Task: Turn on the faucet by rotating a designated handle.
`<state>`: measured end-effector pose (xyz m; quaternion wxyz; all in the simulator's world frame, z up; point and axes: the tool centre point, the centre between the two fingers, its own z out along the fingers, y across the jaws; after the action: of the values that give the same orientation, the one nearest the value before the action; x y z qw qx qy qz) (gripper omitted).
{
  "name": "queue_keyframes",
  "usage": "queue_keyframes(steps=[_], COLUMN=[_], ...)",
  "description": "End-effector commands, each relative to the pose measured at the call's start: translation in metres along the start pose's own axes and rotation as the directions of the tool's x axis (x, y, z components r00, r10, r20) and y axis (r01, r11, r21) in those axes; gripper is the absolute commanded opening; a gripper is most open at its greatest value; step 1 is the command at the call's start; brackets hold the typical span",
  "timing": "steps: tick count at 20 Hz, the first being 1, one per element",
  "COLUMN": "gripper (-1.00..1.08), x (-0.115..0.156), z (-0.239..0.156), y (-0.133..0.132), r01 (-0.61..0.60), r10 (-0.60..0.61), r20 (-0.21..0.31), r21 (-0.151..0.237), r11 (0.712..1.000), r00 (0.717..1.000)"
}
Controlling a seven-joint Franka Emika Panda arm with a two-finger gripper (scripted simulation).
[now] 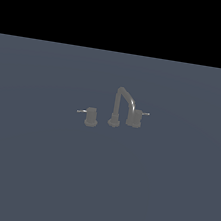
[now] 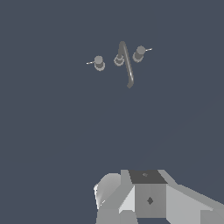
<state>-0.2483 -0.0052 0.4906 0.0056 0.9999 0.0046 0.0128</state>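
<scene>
The faucet (image 1: 124, 102) is a small dull-grey set standing on a flat grey-blue floor. Its arched spout (image 2: 126, 65) rises in the middle. The designated handle (image 1: 91, 116) stands at the exterior view's left, a stubby cylinder with a thin pale pin pointing away from the spout; the wrist view shows this handle (image 2: 99, 63) from above. No arm appears in the exterior view. Of my gripper, only the white and grey body (image 2: 148, 197) shows in the wrist view, far from the faucet, and its fingers are hidden.
A twin handle (image 1: 135, 118) with its pin pointing toward the exterior view's right stands on the other side of the spout, and it shows in the wrist view too (image 2: 139, 53). The floor around the set is plain grey-blue.
</scene>
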Motion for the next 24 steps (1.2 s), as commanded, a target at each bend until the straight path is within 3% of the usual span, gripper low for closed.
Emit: queue_keyframes(steps=[1, 15, 24], gripper=[-1.00, -1.00, -1.00], x=[0.000, 0.013, 0.040], z=[0.000, 0.032, 0.086], y=[0.000, -0.022, -0.055], r01=[0.000, -0.100, -0.263], r10=[0.000, 0.100, 0.263], r20=[0.000, 0.003, 0.007], r21=[0.000, 0.000, -0.001], r11=[1.000, 0.995, 0.965], r00=[1.000, 0.995, 0.965])
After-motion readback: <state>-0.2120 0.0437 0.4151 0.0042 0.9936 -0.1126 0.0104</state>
